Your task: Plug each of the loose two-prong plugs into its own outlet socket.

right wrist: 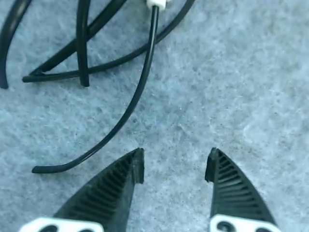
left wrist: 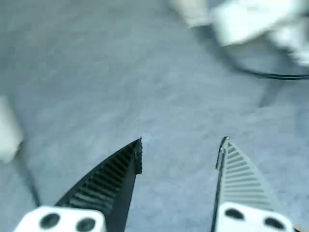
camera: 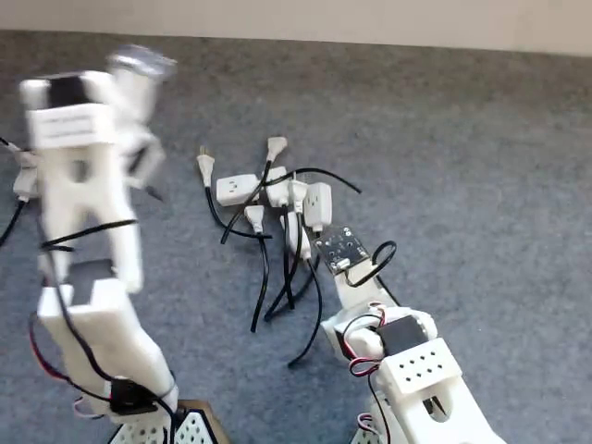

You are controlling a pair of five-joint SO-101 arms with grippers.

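In the high view the left arm (camera: 88, 185) is smeared by blur, so its upper end is hard to make out. The right arm (camera: 407, 361) is cut off by the lower edge, and a small circuit board (camera: 342, 250) on its wrist covers its tip. In the left wrist view the white shapes (left wrist: 251, 24) farther off are too blurred to tell plug from socket, and a thin black line (left wrist: 270, 73) runs close by them. The bench (camera: 481, 166) is covered in a grey, felt-like cloth, with a pale strip of wall (camera: 370, 18) behind it. Near the middle of the bench lies a tangle. It includes two white outlet sockets (camera: 236, 189) and several white two-prong plugs (camera: 205, 165) on black cords (camera: 285, 287) that trail towards the arms. Whether any plug is seated in a socket I cannot tell. The left pincer (left wrist: 182, 145) stands wide with nothing between its fingers, above bare cloth and well apart from the white shapes. The right pincer (right wrist: 176, 157) is also wide and holds nothing. It sits low over the cloth near a loose cord end (right wrist: 38, 169). Beyond it, past the crossing cords, a white plug body (right wrist: 157, 3) is cut off by the picture's edge.
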